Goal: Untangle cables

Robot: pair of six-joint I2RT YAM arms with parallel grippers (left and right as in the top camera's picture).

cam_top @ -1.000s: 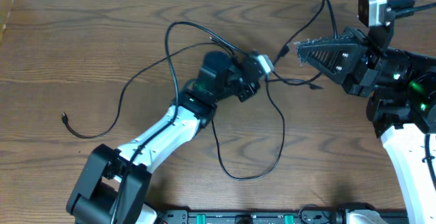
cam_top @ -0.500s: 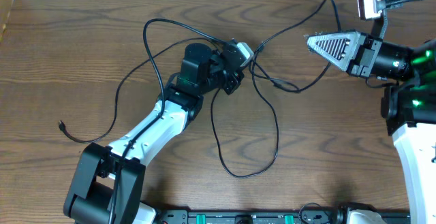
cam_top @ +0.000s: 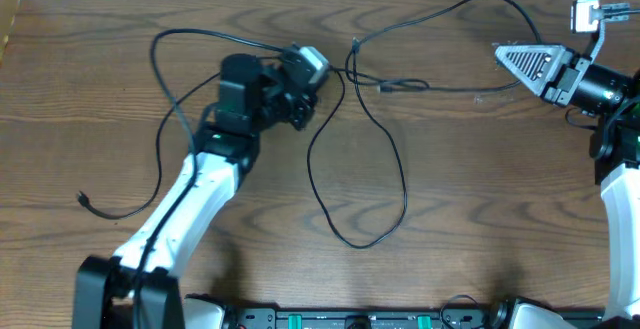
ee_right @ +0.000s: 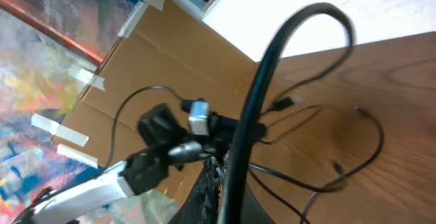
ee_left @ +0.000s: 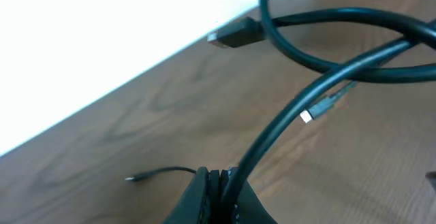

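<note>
Long black cables (cam_top: pixel 385 159) lie crossed over the middle of the wooden table, with small plug ends (cam_top: pixel 385 87) near the top centre. My left gripper (cam_top: pixel 320 87) is shut on one black cable (ee_left: pixel 320 98), which runs from its jaws up to the crossing. A dark plug (ee_left: pixel 235 33) and a loose cable end (ee_left: pixel 133 178) lie beyond. My right gripper (cam_top: pixel 500 53) is shut on another black cable (ee_right: pixel 255 94), which arcs (cam_top: pixel 470 2) back toward the crossing. No white cord shows.
A long black loop (cam_top: pixel 155 69) trails left of the left arm to a plug end (cam_top: pixel 82 199). Another loop (cam_top: pixel 360 241) hangs toward the front edge. A cardboard wall (ee_right: pixel 157 54) stands beyond the table's left side.
My left gripper has moved left and toward the back with its cable. My right gripper has pulled right. The cables between them are stretched out wider.
</note>
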